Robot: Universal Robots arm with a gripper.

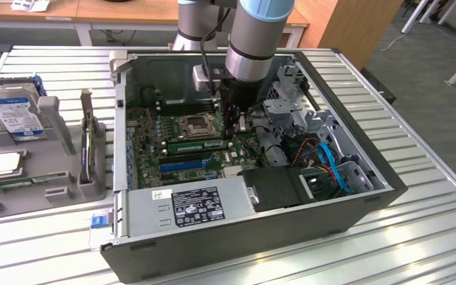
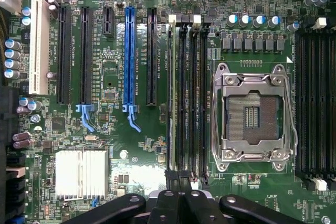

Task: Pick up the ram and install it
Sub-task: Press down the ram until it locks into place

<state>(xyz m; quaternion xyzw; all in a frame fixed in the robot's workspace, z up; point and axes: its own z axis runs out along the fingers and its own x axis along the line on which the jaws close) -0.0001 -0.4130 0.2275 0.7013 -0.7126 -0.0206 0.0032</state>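
The arm reaches down into the open computer case (image 1: 212, 237), which lies on its side on the slatted metal worktop (image 1: 418, 196). The pincer (image 1: 232, 127) is low over the green motherboard (image 1: 152, 127), just beside the empty processor socket (image 1: 199, 126). In the exterior view, a long green ram (image 1: 199, 144) lies directly under the pincer, in the row of memory slots next to the socket.

In the wrist view the ram (image 2: 171, 93) is seen from its thin upper edge, standing in the outermost of the four black memory slots (image 2: 191, 93), on the side far from the processor socket (image 2: 253, 116). It runs straight along the slot from end to end. The black fingers (image 2: 181, 203) appear at the edge of this picture, close together and in line with the end of the ram. Whether they press on the stick or only stand above it I cannot tell, so the state of the pincer stays uncertain.

On the other side of the ram there are a blue card slot (image 2: 129, 59) and several black ones.

Outside the case, at the exterior view's left, a grey holder (image 1: 34, 169) stands on the worktop. It carries a silver hard drive (image 1: 12, 110) with a blue label, standing upright, and a square silver processor chip (image 1: 6, 164) lying flat.
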